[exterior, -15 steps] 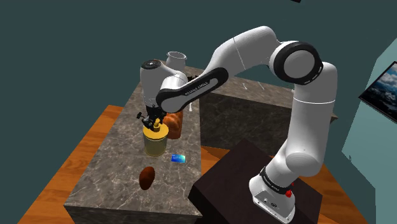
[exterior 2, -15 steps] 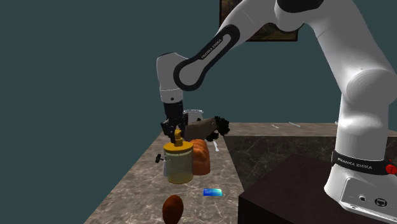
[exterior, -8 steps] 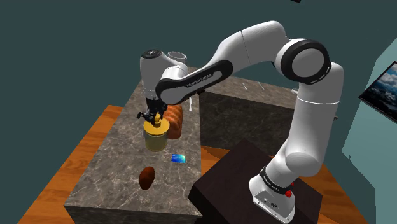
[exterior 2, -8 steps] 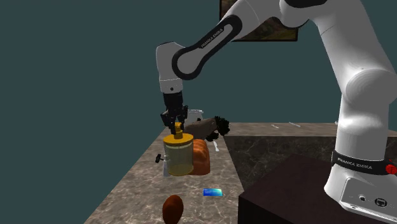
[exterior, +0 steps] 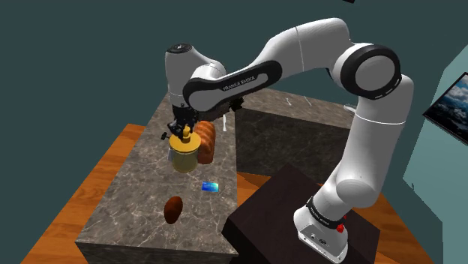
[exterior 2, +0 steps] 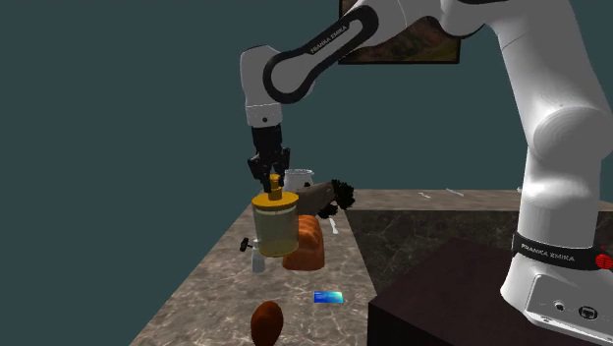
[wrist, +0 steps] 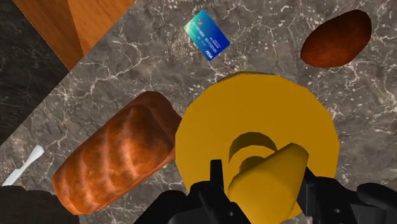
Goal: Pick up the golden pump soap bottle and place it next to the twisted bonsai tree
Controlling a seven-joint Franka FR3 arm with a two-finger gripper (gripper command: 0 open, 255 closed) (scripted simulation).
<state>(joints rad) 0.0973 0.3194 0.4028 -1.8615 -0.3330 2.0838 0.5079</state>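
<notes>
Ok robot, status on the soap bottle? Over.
Black hand shut on golden pump soap bottle. Bottle up off grey marble counter. Brown bread loaf right beside it.

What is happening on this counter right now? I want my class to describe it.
The white arm's black gripper is shut on the pump of the golden soap bottle, which looks lifted just off the marble counter. A bread loaf lies close by the bottle, and the dark twisted bonsai stands farther back. A blue card and a brown oval object lie on the counter's near end. The bottle is not yet set down by the bonsai.
</notes>
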